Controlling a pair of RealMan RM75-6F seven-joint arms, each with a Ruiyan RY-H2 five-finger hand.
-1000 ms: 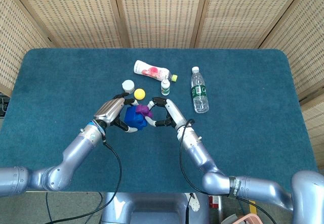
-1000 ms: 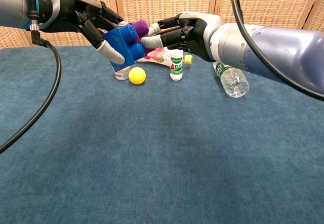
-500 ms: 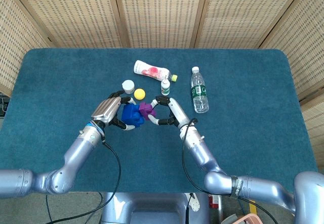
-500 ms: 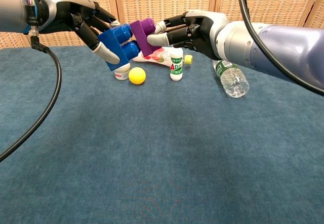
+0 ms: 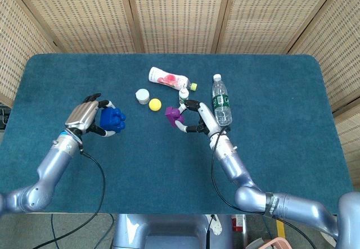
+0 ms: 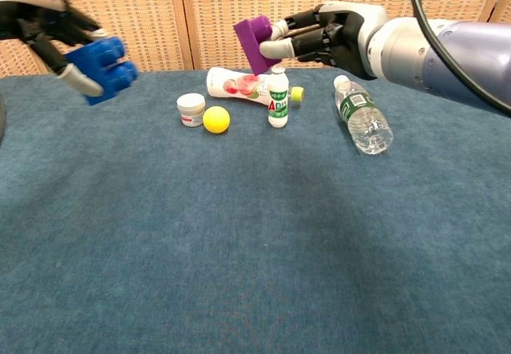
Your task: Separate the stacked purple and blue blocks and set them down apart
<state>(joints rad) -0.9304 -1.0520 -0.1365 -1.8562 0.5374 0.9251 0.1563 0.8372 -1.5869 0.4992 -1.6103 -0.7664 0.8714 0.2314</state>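
The blue block [image 5: 112, 120] [image 6: 105, 68] is in my left hand [image 5: 85, 115] [image 6: 49, 28], held in the air over the left part of the table. The purple block [image 5: 172, 115] [image 6: 254, 41] is gripped by my right hand [image 5: 198, 120] [image 6: 334, 33], raised above the middle of the table near the small white bottle. The two blocks are apart, with a wide gap between them.
On the blue tabletop [image 5: 270, 91] lie a pink-and-white bottle [image 5: 167, 79] [image 6: 239, 85], a clear water bottle [image 5: 221, 101] [image 6: 362, 117], a small upright white bottle [image 5: 183, 96] [image 6: 277, 97], a yellow ball [image 5: 154, 104] [image 6: 215, 120] and a small white jar [image 5: 142, 96] [image 6: 190, 109].
The blocks have come apart. My left hand has swung far left with the blue block, while my right hand has moved right and up with the purple one.
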